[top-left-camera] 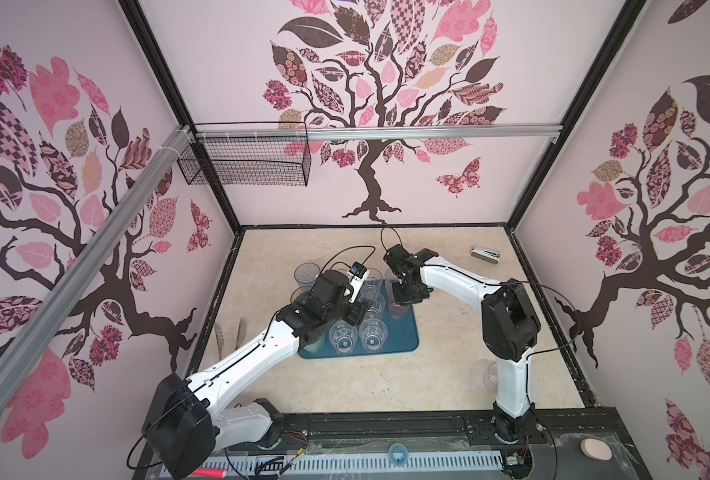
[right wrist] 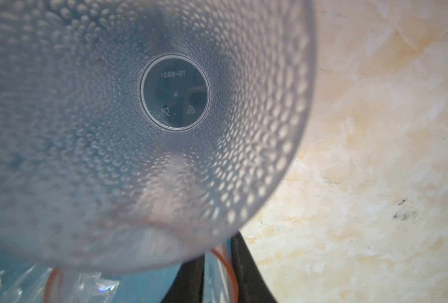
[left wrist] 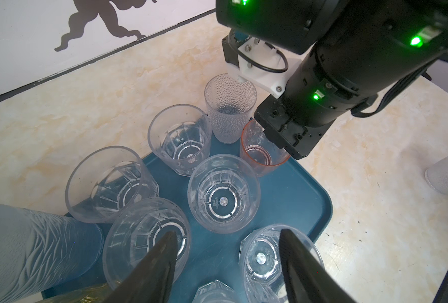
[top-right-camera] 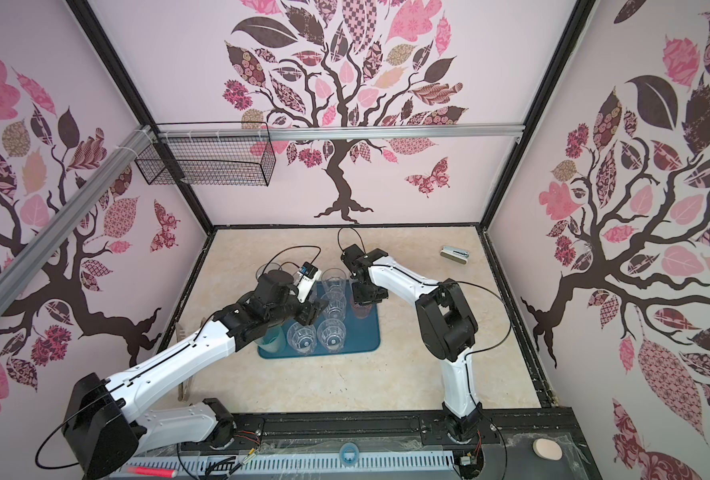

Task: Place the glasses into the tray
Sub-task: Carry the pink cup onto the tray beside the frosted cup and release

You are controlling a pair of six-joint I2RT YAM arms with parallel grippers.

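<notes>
While the pink glass [left wrist: 259,157] is being straddled by the right gripper [right wrist: 217,262] (gripped or released, can't tell), the left gripper [left wrist: 228,236] is being held open over the tray [left wrist: 296,199].

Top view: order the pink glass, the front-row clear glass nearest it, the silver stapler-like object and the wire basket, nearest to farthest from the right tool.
From the right tool:
1. Pink glass, directly beneath it on the tray.
2. Front-row clear glass, tray's near edge.
3. Silver stapler-like object, back right.
4. Wire basket, back wall, upper left.
</notes>
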